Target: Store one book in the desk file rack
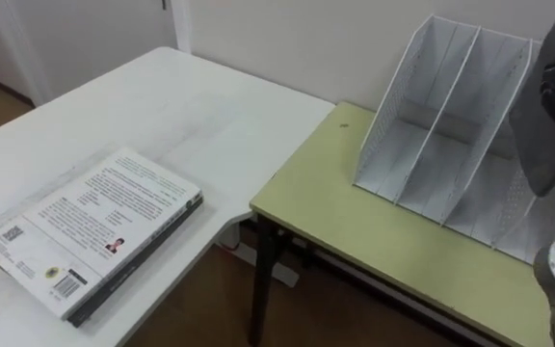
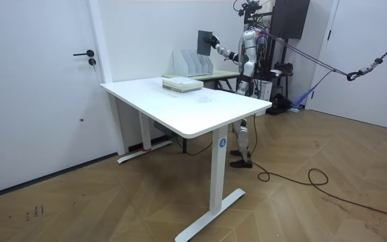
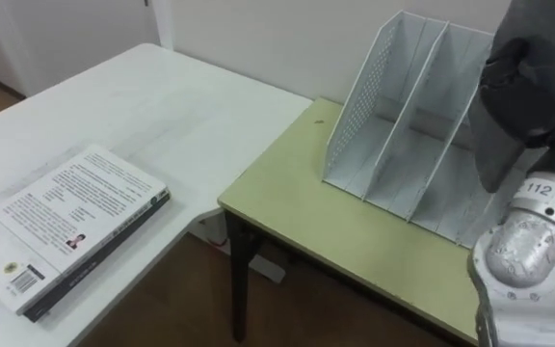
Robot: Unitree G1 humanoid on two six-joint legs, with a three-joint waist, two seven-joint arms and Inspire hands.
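A white perforated file rack [image 3: 403,125] with four slots stands on the green table [image 3: 355,241], against the wall. My right hand [image 3: 526,67] is shut on a dark grey book [image 3: 497,145], held upright just above the rack's right end. The room view shows the same book [image 2: 205,42] raised over the rack [image 2: 192,62]. Two more books [image 1: 90,226] lie stacked flat on the white desk [image 1: 162,106], a white cover on top. My left hand [image 2: 239,82] hangs low by my side in the room view.
The green table butts against the white desk's far corner, with a floor gap [image 1: 220,289] between them. I stand at the green table's end. A door [image 2: 39,81] is at the room view's left.
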